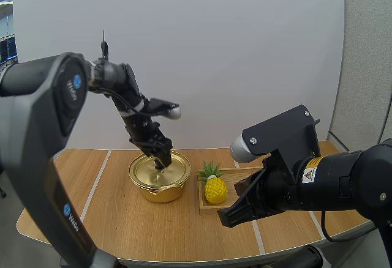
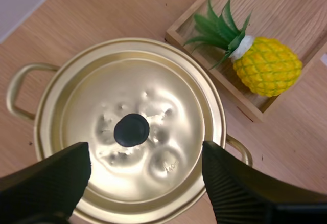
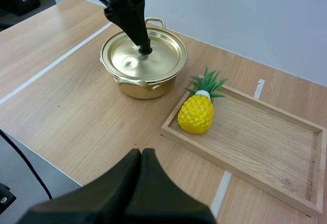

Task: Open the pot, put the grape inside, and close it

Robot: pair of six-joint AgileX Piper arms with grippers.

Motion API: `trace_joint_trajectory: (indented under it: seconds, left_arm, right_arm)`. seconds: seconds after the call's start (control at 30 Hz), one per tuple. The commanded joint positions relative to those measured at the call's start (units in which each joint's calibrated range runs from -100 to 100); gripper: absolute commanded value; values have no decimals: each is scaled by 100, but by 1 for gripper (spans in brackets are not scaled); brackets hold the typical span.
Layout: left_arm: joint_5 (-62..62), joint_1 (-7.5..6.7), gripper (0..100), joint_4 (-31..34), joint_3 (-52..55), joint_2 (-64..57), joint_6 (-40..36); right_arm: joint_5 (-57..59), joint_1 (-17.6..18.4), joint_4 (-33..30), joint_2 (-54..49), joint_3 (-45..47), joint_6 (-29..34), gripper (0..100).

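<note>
Closest to the lens, at the lower right of the high view, the right end effector (image 1: 224, 216) is hanging over the bench (image 1: 110, 219) near its front edge. Its fingers are pressing together into one dark wedge and holding nothing. Light wood crossed by three pale stripes (image 1: 97, 185) is making up the bench top, and a plain white wall (image 1: 245, 48) is standing behind it. One gold pot (image 1: 160, 189) is sitting at centre frame, its one lid (image 2: 153, 96) lying on it and two loop handles (image 2: 18, 88) sticking out. The left end effector (image 1: 160, 165) is pointing down at the lid, with its fingers spreading wide either side of the single black knob (image 2: 132, 130) and gripping nothing. One wooden tray (image 3: 265, 132) is lying just right of the pot, a little apart from it. One yellow pineapple (image 1: 215, 189) is resting in the tray's end nearest the pot.
</note>
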Motion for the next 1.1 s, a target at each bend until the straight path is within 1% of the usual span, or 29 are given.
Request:
trace_joint_trajectory:
  seconds: [0.0,0.4,0.63,0.83,1.07]
  left_arm:
    - [212,-9,100,68,-55,-709,-98]
    - [212,-9,100,68,79,-3387,-260]
    - [212,-9,100,68,822,-5021,-414]
    - [212,-9,100,42,1498,-6151,-512]
    - [212,-9,100,-219,2178,-7270,-764]
  right_arm:
    - [20,-19,17,-56,2,-64,0]
    - [21,-19,7,-56,2,-64,0]
    - [-46,-19,7,-56,2,-64,0]
    - [-46,-19,7,-68,-27,-64,0]
    - [-15,-19,7,-254,-27,-64,0]
